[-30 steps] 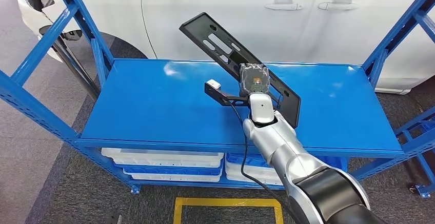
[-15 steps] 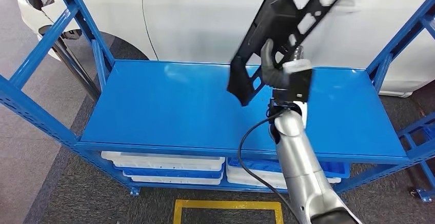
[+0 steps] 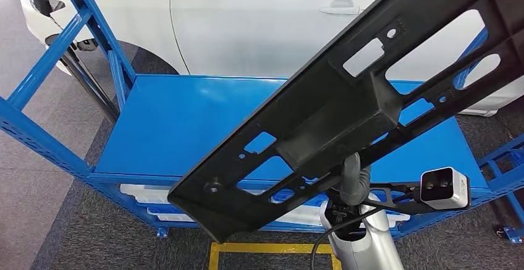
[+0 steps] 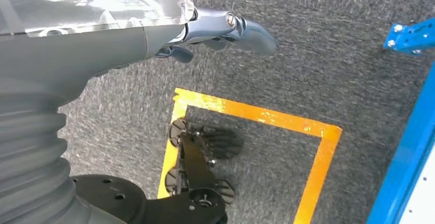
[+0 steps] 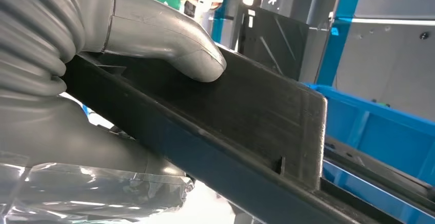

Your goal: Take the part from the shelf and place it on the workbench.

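The part, a long black plastic panel with slots and holes cut through it, is up in the air close in front of the head camera, well above the blue shelf. It lies tilted, running from its low end near the shelf's front edge up toward the far right, and it hides much of the shelf's right half. The right hand holds it: in the right wrist view the thick grey thumb presses flat on the panel's black face, with the edge of the panel running out past it. In the head view a grey finger of that hand shows under the panel, above the silver forearm that rises from below.

The left hand hangs over grey carpet, holding nothing, its fingers slightly bent and apart. Beneath it a yellow taped square marks the floor.

On the shelf's lower level sit white and blue trays. Behind the shelf stands a white car, its door handle visible above the panel.
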`<state>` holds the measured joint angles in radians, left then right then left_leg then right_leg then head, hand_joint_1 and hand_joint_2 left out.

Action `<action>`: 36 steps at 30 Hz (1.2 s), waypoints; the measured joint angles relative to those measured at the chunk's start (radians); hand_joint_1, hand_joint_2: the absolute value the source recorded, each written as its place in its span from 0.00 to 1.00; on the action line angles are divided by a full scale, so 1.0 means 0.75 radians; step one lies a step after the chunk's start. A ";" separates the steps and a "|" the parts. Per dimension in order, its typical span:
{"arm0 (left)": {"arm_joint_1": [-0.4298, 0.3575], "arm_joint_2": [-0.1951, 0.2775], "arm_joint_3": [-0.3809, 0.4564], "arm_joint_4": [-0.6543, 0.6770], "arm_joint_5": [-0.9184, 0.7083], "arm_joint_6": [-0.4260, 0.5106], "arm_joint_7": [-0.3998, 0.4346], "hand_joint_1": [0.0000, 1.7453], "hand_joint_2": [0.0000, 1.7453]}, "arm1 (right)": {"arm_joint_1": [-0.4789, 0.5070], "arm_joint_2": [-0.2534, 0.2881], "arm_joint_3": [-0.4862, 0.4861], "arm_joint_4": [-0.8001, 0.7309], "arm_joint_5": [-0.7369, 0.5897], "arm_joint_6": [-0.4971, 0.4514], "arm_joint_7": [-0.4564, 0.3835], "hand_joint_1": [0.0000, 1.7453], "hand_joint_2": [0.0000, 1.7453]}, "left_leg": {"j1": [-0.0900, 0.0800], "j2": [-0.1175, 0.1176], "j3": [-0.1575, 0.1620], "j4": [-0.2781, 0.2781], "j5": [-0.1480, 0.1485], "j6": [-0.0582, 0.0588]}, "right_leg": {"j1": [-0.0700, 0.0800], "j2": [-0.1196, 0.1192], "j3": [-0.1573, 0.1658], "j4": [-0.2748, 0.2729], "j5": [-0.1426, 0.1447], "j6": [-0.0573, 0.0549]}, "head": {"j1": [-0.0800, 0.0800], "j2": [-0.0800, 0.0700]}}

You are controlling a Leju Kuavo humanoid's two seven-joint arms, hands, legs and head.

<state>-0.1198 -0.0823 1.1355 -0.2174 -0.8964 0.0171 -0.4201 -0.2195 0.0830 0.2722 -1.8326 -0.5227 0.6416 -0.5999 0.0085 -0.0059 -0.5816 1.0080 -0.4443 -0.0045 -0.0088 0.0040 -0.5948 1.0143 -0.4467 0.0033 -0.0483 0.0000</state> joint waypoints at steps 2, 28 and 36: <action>0.000 0.005 0.007 0.000 0.003 -0.007 -0.004 0.00 1.00 | 0.000 0.005 0.033 -0.008 -0.029 0.015 0.049 0.98 1.00 | 0.004 0.001 -0.008 0.029 -0.024 -0.015 | -0.002 -0.001 0.004 -0.008 0.005 -0.017 | 0.000 0.000; -0.006 0.024 0.010 0.000 -0.026 -0.031 0.066 0.00 1.00 | 0.078 0.061 0.215 0.124 0.296 0.221 -0.123 0.98 1.00 | -0.001 0.000 0.029 -0.006 -0.007 0.027 | 0.005 -0.002 0.010 0.011 0.003 0.008 | 0.000 0.000; 0.008 0.058 0.009 -0.001 -0.050 -0.041 0.091 0.00 1.00 | 0.119 0.164 0.106 0.133 0.369 0.276 -0.126 0.98 1.00 | 0.006 0.002 -0.082 0.269 -0.197 -0.022 | -0.001 -0.008 -0.014 -0.026 0.043 -0.037 | 0.000 0.000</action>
<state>-0.1140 -0.0384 1.1425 -0.2178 -0.9340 -0.0138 -0.3517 -0.1300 0.2056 0.3521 -1.7327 -0.2459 0.8482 -0.6947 0.0132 -0.0047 -0.6433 1.2096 -0.5919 -0.0211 -0.0097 -0.0023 -0.6051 0.9949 -0.4144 -0.0245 -0.0484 0.0000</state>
